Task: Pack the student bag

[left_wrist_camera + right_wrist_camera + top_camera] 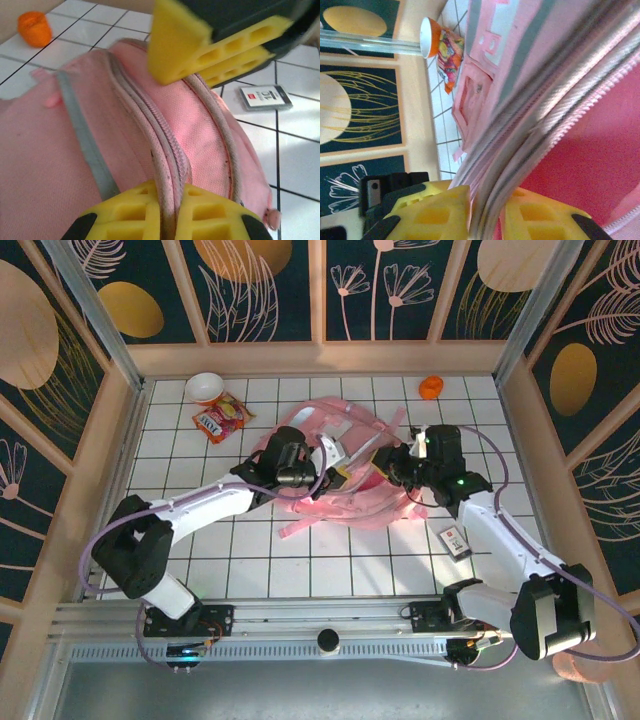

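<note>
We are clenching the left end effector (172, 207) on the zipper rim (167, 150) of the student bag (30, 165), the right end effector (487, 215) straddling it, grip indeterminate, presumably to spread the opening.

The pink bag (60, 170) takes up most of the frame, with a grey stripe (87, 145) down its side. Its zip seam (165, 145) curves down to the bottom edge, where the left claw (172, 212) pinches it tight between two yellow pads (130, 210). The right claw (210, 60), yellow and blurred, sits at the upper end of the seam; its grip cannot be told. On the white tiled counter (300, 160) a small card (265, 96) lies right of the bag, and an orange thing (35, 27) sits at upper left.
</note>
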You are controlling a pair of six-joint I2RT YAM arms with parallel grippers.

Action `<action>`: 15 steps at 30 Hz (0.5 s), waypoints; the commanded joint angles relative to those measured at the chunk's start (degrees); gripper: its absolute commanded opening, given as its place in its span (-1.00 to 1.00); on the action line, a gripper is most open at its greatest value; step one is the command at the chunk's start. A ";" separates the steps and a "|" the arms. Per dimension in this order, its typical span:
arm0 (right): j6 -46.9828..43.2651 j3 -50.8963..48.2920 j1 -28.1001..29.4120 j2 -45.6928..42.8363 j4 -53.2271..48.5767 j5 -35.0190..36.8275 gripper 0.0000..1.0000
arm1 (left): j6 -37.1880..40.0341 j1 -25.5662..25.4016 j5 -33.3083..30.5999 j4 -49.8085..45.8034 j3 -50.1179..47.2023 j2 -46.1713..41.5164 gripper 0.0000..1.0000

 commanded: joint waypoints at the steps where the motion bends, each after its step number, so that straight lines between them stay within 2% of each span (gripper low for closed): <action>1: -4.17 3.20 0.16 -2.48 -4.36 2.97 -0.40 | -12.71 1.17 -7.75 -0.25 0.27 -3.04 -1.00; 8: -11.25 7.14 0.84 -4.52 -16.22 11.04 -0.35 | -19.94 1.20 -10.18 2.53 -1.72 -5.27 -1.00; 10: -13.31 8.21 3.01 -5.13 -20.16 14.26 -0.36 | -20.13 1.19 -10.90 1.95 -1.49 -5.37 -1.00; 15: -15.20 8.08 12.97 -5.54 -24.61 22.25 -0.36 | -18.79 1.20 -10.14 0.38 -0.72 -5.14 -1.00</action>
